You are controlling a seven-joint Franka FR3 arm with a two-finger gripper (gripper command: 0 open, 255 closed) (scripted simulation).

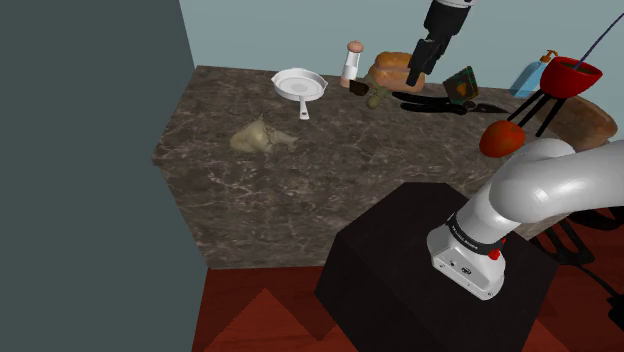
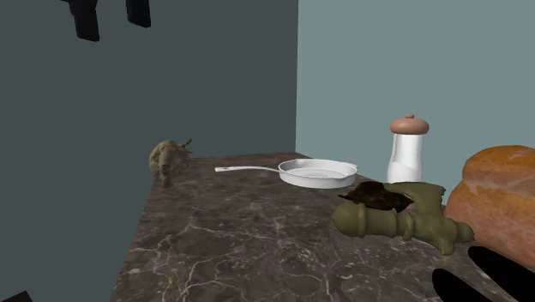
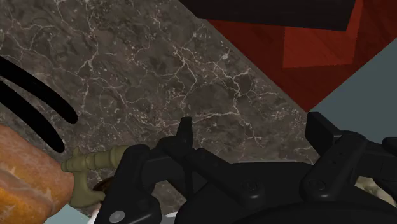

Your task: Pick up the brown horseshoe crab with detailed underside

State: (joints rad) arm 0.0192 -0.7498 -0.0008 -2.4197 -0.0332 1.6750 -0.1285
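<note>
A: State of gripper (image 1: 414, 78)?
B: Wide open, empty, high above desk (image 1: 250, 200).
A: Target?
B: Below, offset sideways: brown horseshoe crab (image 2: 377, 196), against olive grinder (image 2: 403, 225). Centre over shell, descend straight, avoid grinder.

A dark brown counter (image 1: 300, 190), veined with pale marble-like cracks, takes up the middle of the shoulder view. At one side it runs up to a tall, dark grey-green wall (image 1: 90, 120), and behind it stands a paler blue-grey wall (image 1: 300, 30). The two walls meet in a vertical corner (plainest in the second exterior view, with the darker wall on that view's left and the paler on its right). Below the counter's near edge lies a red-brown floor (image 1: 260, 320) with a lighter triangular patch. The light is soft and even, and each wall is a single flat colour.
</note>
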